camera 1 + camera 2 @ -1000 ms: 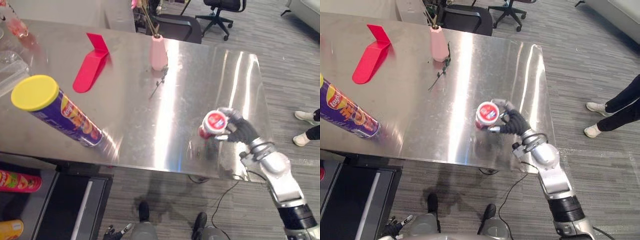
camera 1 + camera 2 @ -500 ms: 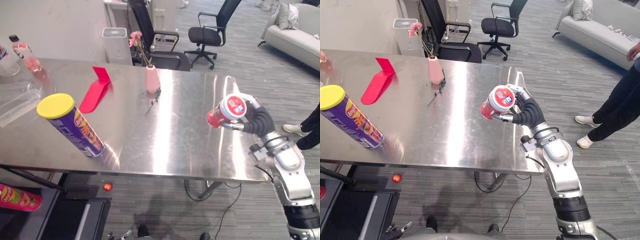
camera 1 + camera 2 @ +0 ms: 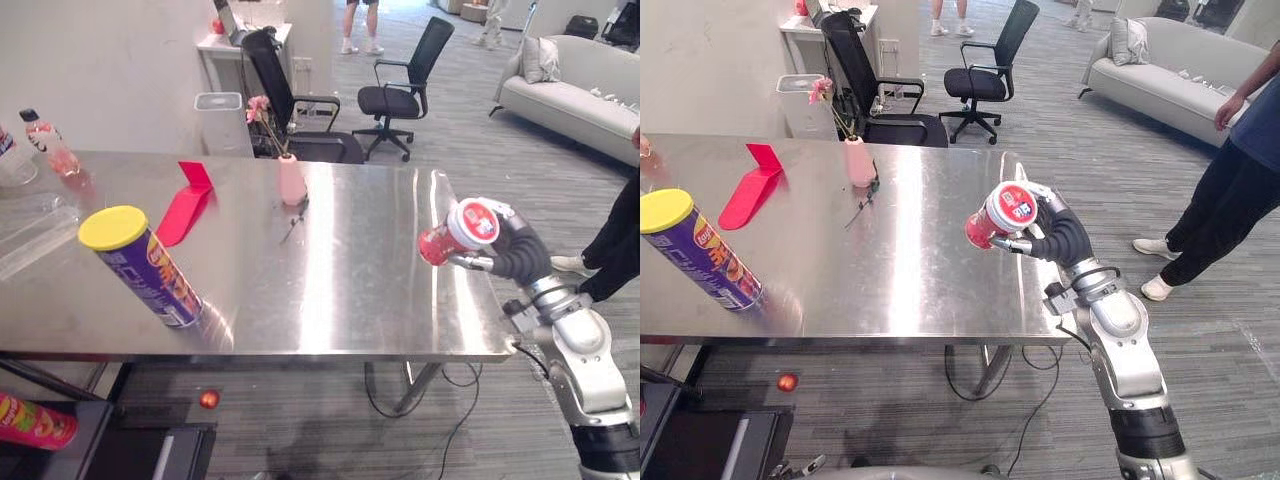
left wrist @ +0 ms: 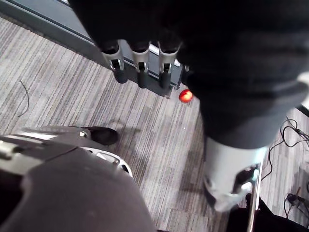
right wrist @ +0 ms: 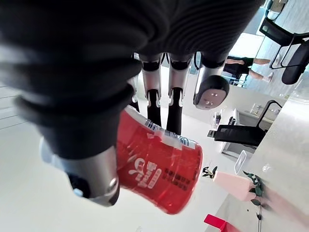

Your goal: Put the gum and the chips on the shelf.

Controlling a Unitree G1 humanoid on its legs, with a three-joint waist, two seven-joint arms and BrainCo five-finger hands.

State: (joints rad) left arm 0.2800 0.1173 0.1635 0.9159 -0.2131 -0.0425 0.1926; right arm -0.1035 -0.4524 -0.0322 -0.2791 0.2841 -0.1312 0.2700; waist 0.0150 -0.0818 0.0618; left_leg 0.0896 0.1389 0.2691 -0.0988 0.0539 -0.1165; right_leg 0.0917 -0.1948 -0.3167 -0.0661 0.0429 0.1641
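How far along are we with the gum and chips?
Nothing looks shelved yet. In hand: the gum is gripped in the right hand, lifted clear of the table. Left to do: shelve it, then fetch the chips can, standing on the table's left side. The left hand hangs open over the floor.

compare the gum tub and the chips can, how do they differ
The gum tub is short and red; the chips can is taller, purple and yellow-lidded. The gum tub is held tilted in the right hand, off the table; the chips can stands on the table, untouched. Both are lidded cylinders.
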